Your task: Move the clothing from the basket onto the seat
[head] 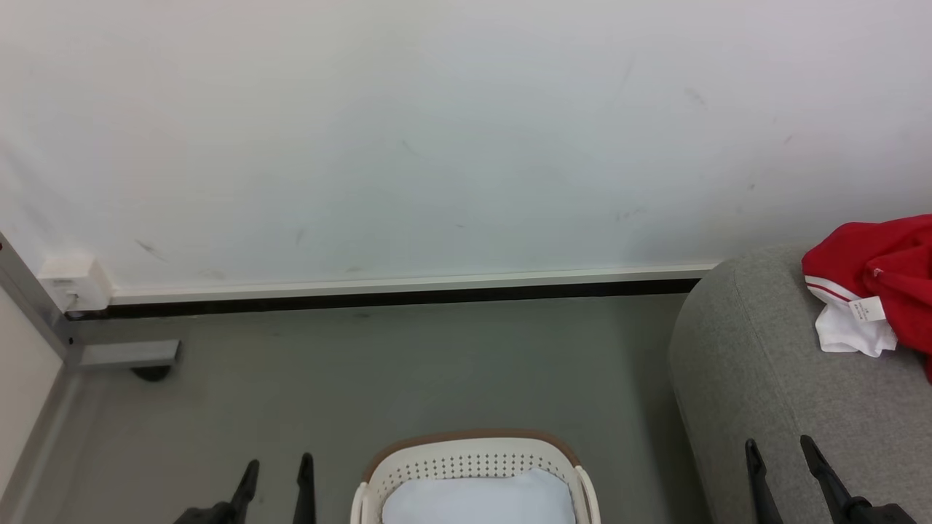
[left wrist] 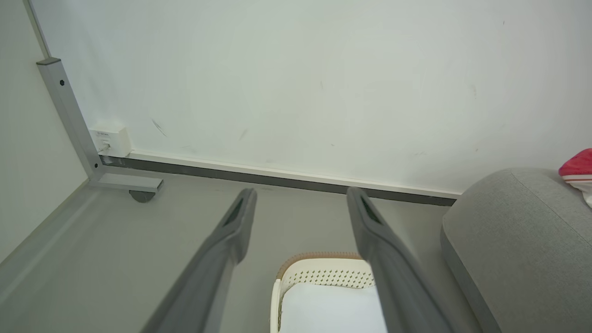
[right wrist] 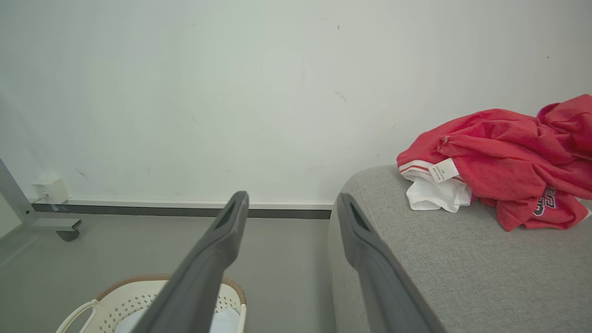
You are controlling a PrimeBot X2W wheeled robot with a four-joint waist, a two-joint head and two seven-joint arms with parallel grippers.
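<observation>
Red clothing (head: pixel 885 269) on seat (head: pixel 764 378) — basket (head: pixel 473 457) on floor (head: pixel 437 364) btw L pincer (head: pixel 279 466), R pincer (head: pixel 778 445) — both spread.

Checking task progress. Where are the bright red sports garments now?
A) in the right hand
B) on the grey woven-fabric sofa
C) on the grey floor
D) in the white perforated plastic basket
B: the bright red garments lie heaped on the grey woven-fabric sofa. What shows inside the white perforated basket is pale, not red, and the left hand and right hand are open and empty.
</observation>
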